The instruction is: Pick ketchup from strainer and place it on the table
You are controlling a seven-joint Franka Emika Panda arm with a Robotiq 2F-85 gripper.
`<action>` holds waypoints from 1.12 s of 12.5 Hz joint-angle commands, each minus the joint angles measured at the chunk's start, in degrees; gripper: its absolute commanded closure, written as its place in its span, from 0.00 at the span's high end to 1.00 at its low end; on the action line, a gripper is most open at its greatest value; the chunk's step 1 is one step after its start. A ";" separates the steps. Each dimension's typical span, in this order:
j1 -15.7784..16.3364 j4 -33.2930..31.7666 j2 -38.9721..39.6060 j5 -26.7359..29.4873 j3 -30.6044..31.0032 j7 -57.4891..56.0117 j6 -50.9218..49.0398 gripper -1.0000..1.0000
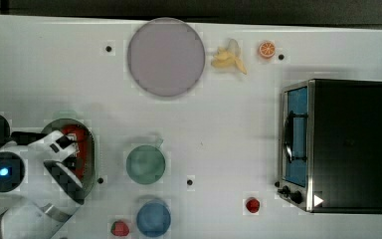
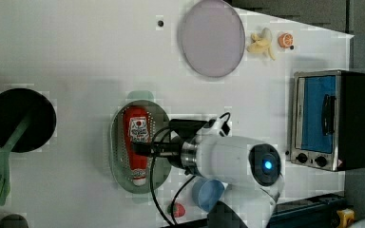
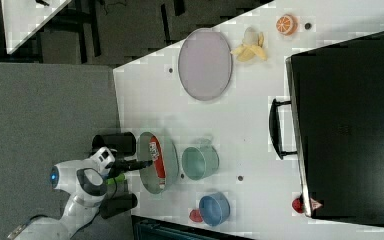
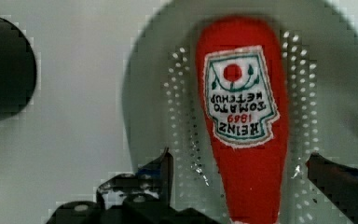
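Note:
The ketchup (image 4: 242,112), a red bottle with a white label, lies lengthwise in the pale green perforated strainer (image 4: 158,93). My gripper (image 4: 242,172) hangs low over it, open, with one finger (image 4: 164,165) on each side of the bottle's narrower part and a gap on both sides. In the left view the gripper (image 2: 141,149) reaches across the ketchup (image 2: 138,128) in the strainer (image 2: 118,156). The top view shows the arm covering much of the strainer (image 1: 90,149), with a bit of the ketchup (image 1: 74,134) visible. The white table (image 1: 229,129) spreads around it.
A green cup (image 1: 145,164) stands close to the strainer, with a blue cup (image 1: 153,218) and a strawberry (image 1: 120,228) nearby. A purple plate (image 1: 166,57), banana (image 1: 230,58), orange slice (image 1: 266,49), toaster oven (image 1: 334,145) and red ball (image 1: 252,205) lie farther off. A black bowl (image 2: 20,119) holds a green spatula.

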 commanded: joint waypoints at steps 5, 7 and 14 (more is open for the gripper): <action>0.38 4.43 8.73 -14.53 -2.84 7.78 2.69 1.00; 1.56 6.07 11.22 -15.58 -4.15 8.79 2.71 1.00; 5.81 8.40 14.47 -16.69 -7.35 11.44 2.89 0.60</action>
